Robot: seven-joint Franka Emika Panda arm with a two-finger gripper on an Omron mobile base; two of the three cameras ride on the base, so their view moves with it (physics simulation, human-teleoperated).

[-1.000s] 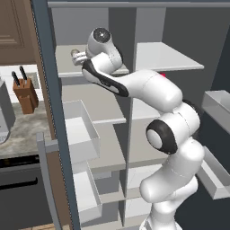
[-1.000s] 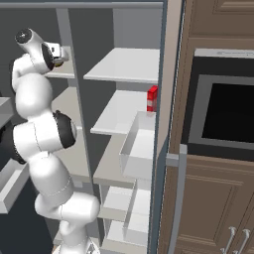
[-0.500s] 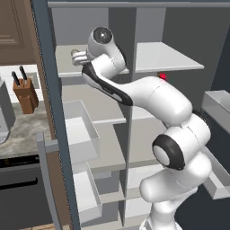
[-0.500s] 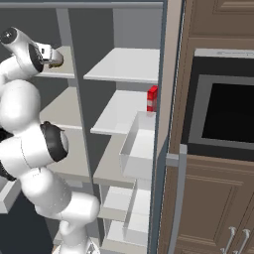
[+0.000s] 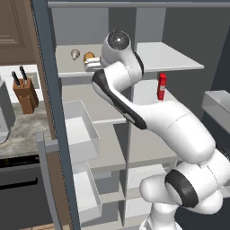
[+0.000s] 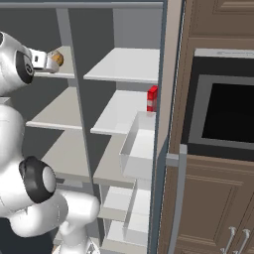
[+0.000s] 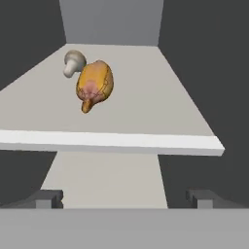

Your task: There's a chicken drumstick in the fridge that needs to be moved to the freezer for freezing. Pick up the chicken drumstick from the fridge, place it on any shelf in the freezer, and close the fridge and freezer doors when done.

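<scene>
A retreat from the chicken drumstick (image 7: 94, 83) is under way, judged from the pose. In the hand view, the claw (image 7: 125, 198) is seen nearest, just short of the front lip of the top shelf (image 7: 160, 107). Its two dark fingertips (image 7: 44, 198) are spread wide apart, and nothing is held or touched between them. Beyond the lip, the drumstick is seen lying on the shelf, left of the claw's centre line, narrow end toward the camera. A pale mushroom (image 7: 74, 62) lies just behind it, close beside or touching.

For a clean retreat, the claw would best be drawn back level, away from the shelf, so the drumstick and the mushroom are not nudged.

Farther right, a red bottle (image 5: 161, 86) stands on a lower shelf of the other half.
</scene>
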